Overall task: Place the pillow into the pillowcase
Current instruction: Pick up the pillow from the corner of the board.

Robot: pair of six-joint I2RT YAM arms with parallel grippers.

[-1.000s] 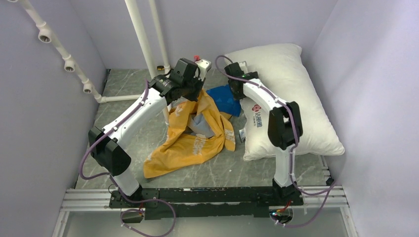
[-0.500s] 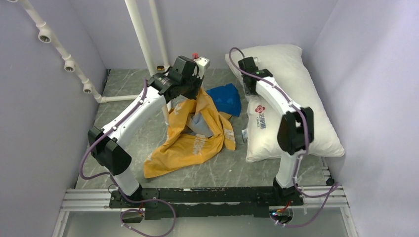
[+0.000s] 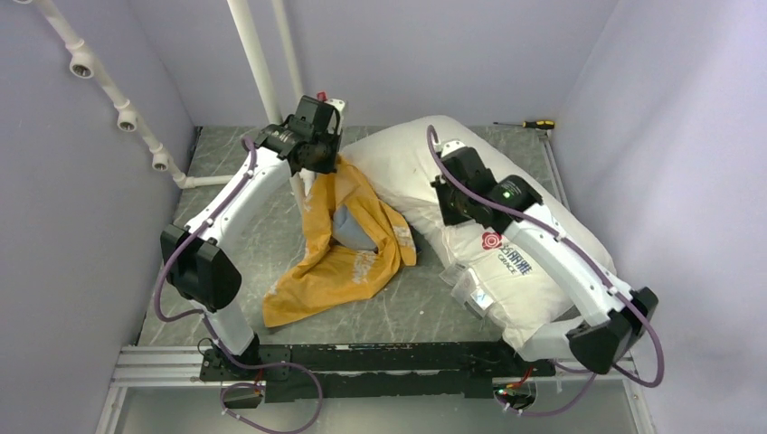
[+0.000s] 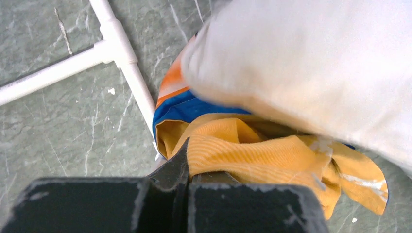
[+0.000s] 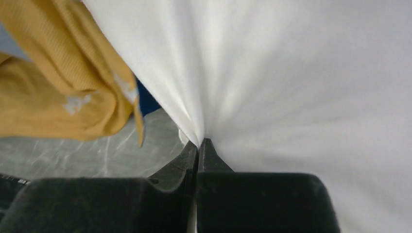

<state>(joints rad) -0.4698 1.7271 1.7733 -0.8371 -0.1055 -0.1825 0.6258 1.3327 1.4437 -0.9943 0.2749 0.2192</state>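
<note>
- The left gripper (image 4: pixel 187 156) is clamped on the yellow-orange edge of the pillowcase (image 3: pixel 339 267) and holds it up off the surface (image 3: pixel 425 303). My guess is that's to prop the mouth open.
- The right gripper (image 5: pixel 199 144) is pinched shut on a fold of the pillow (image 3: pixel 398 158). You can see the fabric pucker right into it.
- The pillow lies diagonally, with its far corner up against the lifted case edge, so it's probably being fed in. Nearly all of it is outside the case though.
</note>
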